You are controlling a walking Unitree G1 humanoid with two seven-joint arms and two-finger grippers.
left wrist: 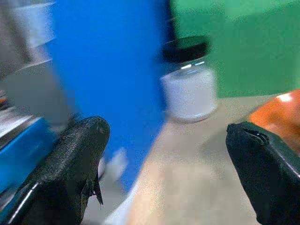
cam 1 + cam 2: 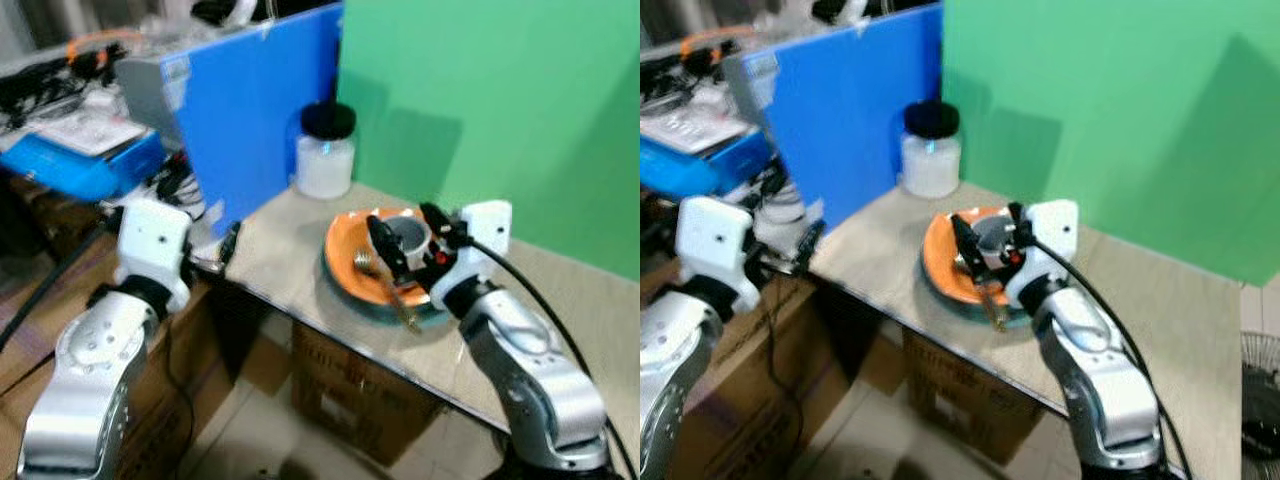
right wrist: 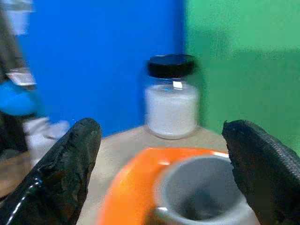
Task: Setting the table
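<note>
Green and blue boards back the desk (image 2: pixel 290 260). Near its front edge, an orange plate (image 2: pixel 350 262) carries a grey cup (image 2: pixel 408 236) and spoon (image 2: pixel 385 282). Right gripper (image 2: pixel 410 235), fingers spread, hovers over them; left gripper (image 1: pixel 173 154), also spread, waits beyond the left corner. Laying out seems barely begun.

Looks like a makeshift test room or workshop, not a lived-in dining space. Beige table (image 2: pixel 300 260) backed by a plain green board (image 2: pixel 500 110) and a blue panel (image 2: pixel 255 110), cardboard boxes (image 2: pixel 350 385) stowed beneath it, and left of the table a cluttered bench with cables (image 2: pixel 35 85) and a blue case (image 2: pixel 80 165).
</note>
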